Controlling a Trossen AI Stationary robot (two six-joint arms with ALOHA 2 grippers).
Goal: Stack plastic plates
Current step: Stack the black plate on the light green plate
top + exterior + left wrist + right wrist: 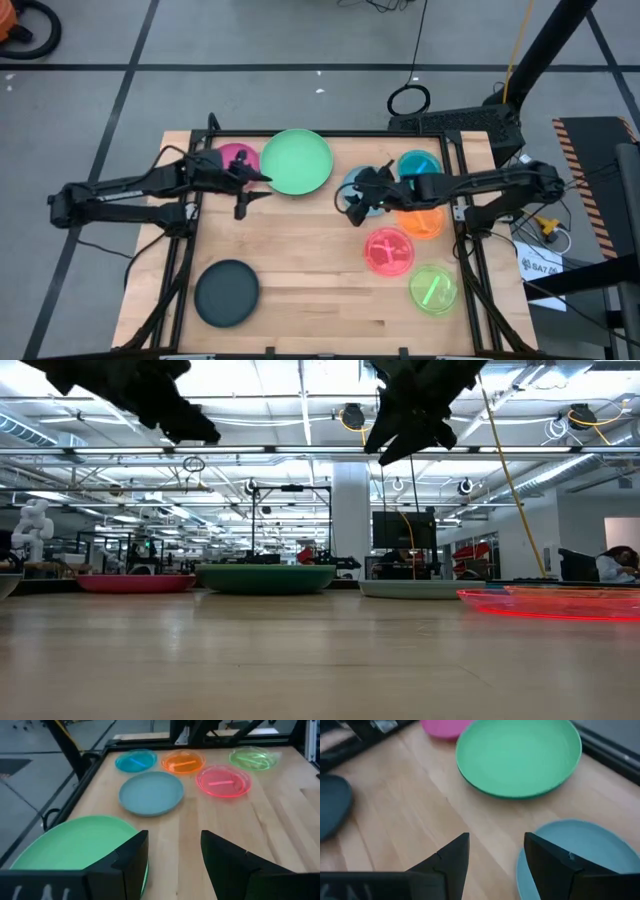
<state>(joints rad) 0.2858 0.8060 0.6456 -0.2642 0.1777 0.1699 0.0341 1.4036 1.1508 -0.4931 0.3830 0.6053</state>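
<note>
Plates lie flat, rims up, on tabletop (300, 290); round, so no long axis. Light green plate (297, 161) at 12 o'clock, magenta plate (238, 158) just beside it at 11. Pale blue plate (151, 793), teal plate (418, 163), orange plate (421, 221), pink plate (388, 250), lime plate (433, 289) cluster from 2 to 4. Black plate (226, 292) at 8. Left gripper (241, 210) spread, empty, above bare wood near light green plate. Right gripper (354, 216) spread, empty, over pale blue plate's edge.
</note>
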